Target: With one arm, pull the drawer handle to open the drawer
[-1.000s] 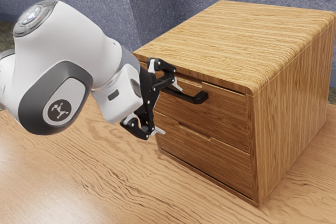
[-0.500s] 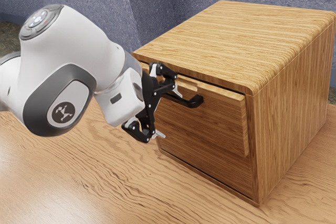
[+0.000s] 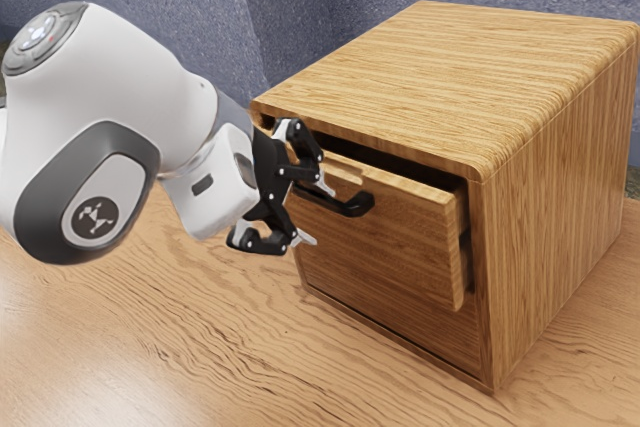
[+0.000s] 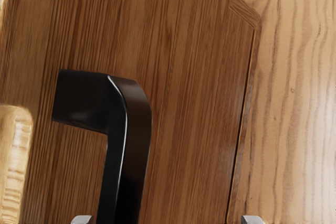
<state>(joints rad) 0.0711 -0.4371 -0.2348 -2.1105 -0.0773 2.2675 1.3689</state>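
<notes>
Exterior view: a pale wood-grain table [image 3: 150,367] carries a boxy oak-veneer two-drawer cabinet [image 3: 480,77] on the exterior view's right. The white seven-joint arm [image 3: 100,137] reaches in from that view's left.

The cabinet's upper wooden drawer [image 3: 400,247] stands partly out of the carcass, with a dark gap showing above its front. The lower drawer front [image 3: 390,317] sits flush.

The black bar handle [image 3: 345,205] is fixed to the upper drawer front. Its long axis runs level across the front, parallel to the cabinet's top edge. The black two-finger gripper [image 3: 315,213] meets the end of the bar nearer the arm, one finger above it and one below.

Wrist view: the handle [image 4: 126,145] rises from between two silver fingertips [image 4: 81,219]. It lies just beside one tip and well apart from the other. The jaws therefore stand wide, hooking the bar rather than clamping it.

Judgement: the drawer is part-way open. Further travel must run square to the bar, straight out from the cabinet toward the arm. An oblique pull risks the bar slipping off the finger.
</notes>
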